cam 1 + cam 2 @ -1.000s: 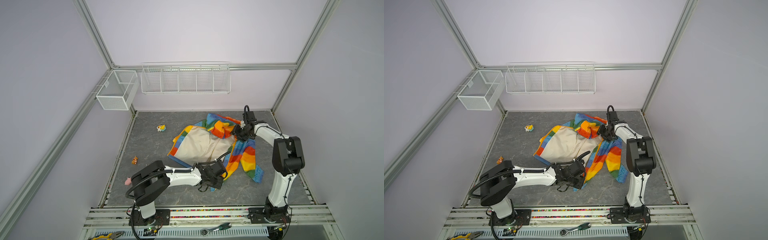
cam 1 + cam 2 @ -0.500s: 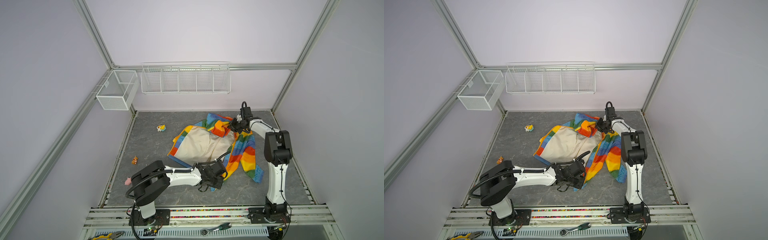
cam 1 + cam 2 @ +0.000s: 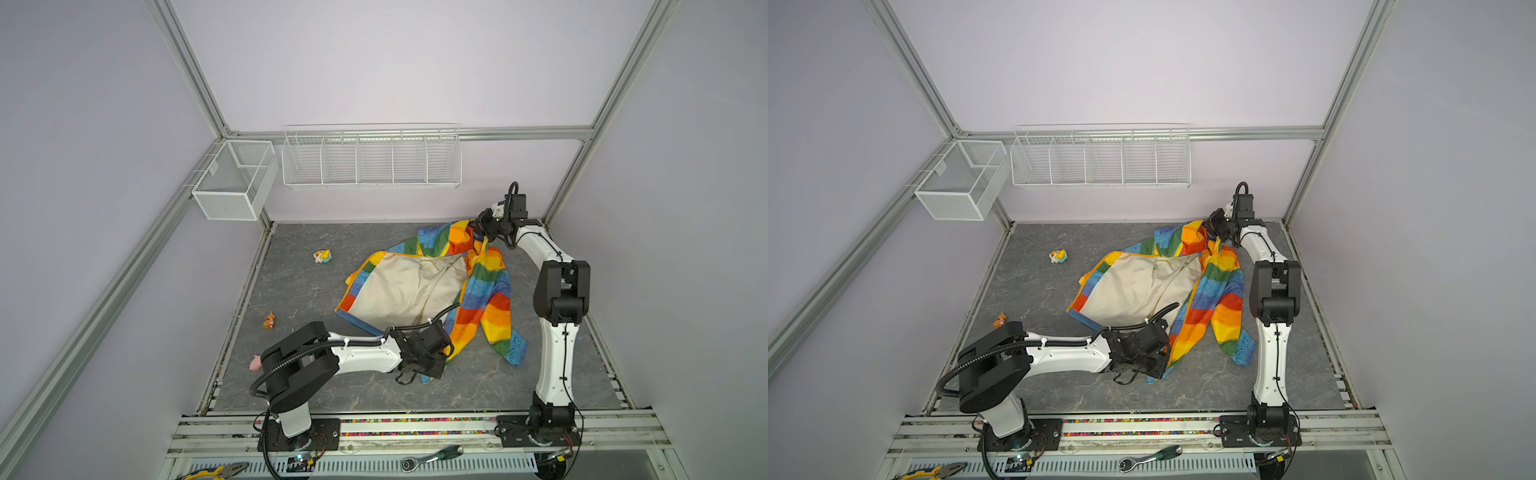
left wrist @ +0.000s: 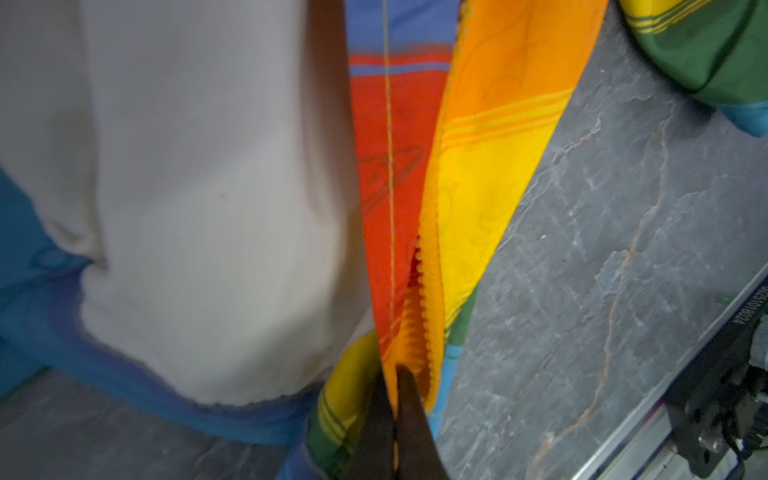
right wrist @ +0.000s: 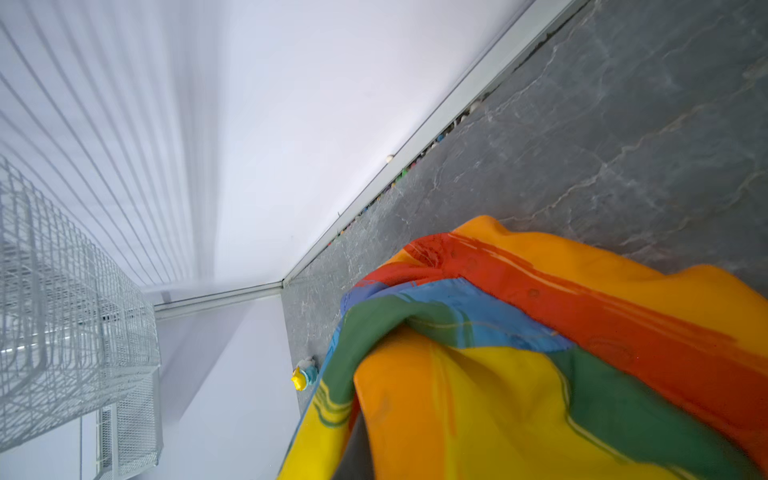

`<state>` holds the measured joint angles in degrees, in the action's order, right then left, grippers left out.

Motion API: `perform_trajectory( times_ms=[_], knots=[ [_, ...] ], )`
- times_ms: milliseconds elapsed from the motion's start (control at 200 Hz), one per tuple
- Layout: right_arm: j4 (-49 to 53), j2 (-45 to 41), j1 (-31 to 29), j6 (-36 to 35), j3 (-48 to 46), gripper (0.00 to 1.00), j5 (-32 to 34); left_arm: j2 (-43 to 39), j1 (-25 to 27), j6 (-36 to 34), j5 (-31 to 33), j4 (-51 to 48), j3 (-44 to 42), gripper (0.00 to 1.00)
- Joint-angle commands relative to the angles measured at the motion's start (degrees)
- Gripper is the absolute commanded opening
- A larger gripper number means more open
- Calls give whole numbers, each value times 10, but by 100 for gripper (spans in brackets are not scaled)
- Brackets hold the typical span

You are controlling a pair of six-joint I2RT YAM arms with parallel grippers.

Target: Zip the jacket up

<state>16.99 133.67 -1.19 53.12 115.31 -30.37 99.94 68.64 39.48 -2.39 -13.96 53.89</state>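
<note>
We have our left hand (image 4: 398, 382) pinching the jacket (image 3: 490, 291) by its orange zipper (image 4: 424, 291) at the hem, right hand (image 3: 478, 226) pressed together on its far end.

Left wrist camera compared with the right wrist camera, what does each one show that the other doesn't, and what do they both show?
Only the left wrist view shows the orange zipper teeth, the cream lining, and the left gripper shut on the jacket at the zipper tape. Only the right wrist view shows the white wire basket, the wall, and a small yellow and blue toy on the table. Both show the jacket's rainbow stripes lying over the grey table.
</note>
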Motion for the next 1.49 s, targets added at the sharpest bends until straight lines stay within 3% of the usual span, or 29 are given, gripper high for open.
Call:
perform_trajectory(
  times_ms=[0, 120, 250, 285, 445, 535, 630, 825, 1045, 1225, 1360, 1490],
  knots=[
    [3, 35, 9, 30, 42, 8, -12, -13, 2, 10, 6, -23, -18, 0],
    [27, 89, 17, 53, 104, 7, -21, -13, 2, 8, 6, -26, -18, 0],
    [100, 137, 18, 30, 187, 15, -10, -7, 2, 6, 6, -28, -10, 0],
    [121, 140, 19, 19, 199, 20, 0, -7, 1, 6, 5, -29, -9, 0],
    [205, 109, 23, -45, 196, 59, 51, -12, 2, 9, 4, -19, -14, 29],
    [236, 75, 23, -85, 178, 67, 75, -14, 2, 7, 3, -17, -13, 36],
    [241, 18, 23, -115, 119, 71, 104, -14, 1, 5, 2, -13, -12, 37],
    [223, -108, 22, -153, -28, 72, 168, -26, 1, 6, -2, 0, -23, 37],
    [209, -217, -31, -215, -164, 54, 240, -45, 2, 7, -10, 20, -46, 35],
    [239, -187, -96, -255, -164, 55, 289, -38, 2, 7, -20, 30, -46, 23],
    [260, -130, -125, -270, -123, 54, 316, -41, 2, 11, -18, 32, -51, 20],
    [266, -87, -142, -297, -85, 48, 348, -42, 1, 15, -16, 36, -53, 20]
  ],
)
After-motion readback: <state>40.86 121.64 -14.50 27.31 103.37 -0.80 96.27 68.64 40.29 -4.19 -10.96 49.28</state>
